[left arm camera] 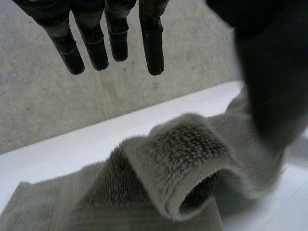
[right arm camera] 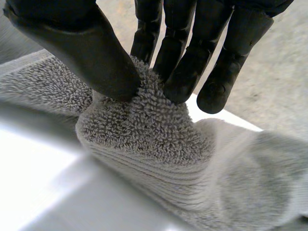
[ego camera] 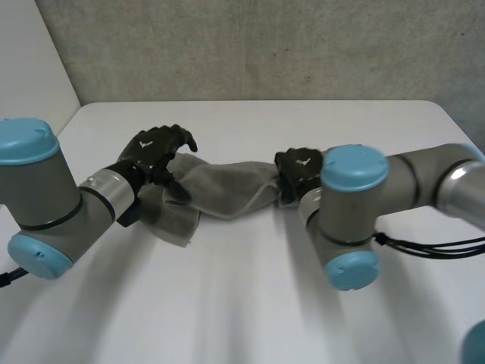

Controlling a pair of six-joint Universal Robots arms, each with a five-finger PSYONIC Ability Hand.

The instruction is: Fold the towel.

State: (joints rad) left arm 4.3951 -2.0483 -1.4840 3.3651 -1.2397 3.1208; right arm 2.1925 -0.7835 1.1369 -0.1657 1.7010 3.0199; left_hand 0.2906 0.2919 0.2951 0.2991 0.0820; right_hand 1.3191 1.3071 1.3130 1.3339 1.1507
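Observation:
A grey terry towel [ego camera: 227, 189] lies bunched in a band across the middle of the white table [ego camera: 227, 303]. My left hand [ego camera: 155, 148] hovers over its left end. In the left wrist view its fingers [left arm camera: 151, 43] are straight and clear of the cloth, and the thumb is beside a rolled fold of the towel [left arm camera: 187, 159]. My right hand [ego camera: 297, 168] is at the towel's right end. There the thumb [right arm camera: 82, 43] and fingers [right arm camera: 178, 72] pinch a raised fold of the towel [right arm camera: 144, 130].
A grey wall [ego camera: 265, 45] stands behind the table's far edge. My right arm's wrist joint [ego camera: 352, 227] juts over the table in front of the towel's right end. My left forearm [ego camera: 45, 197] lies at the table's left side.

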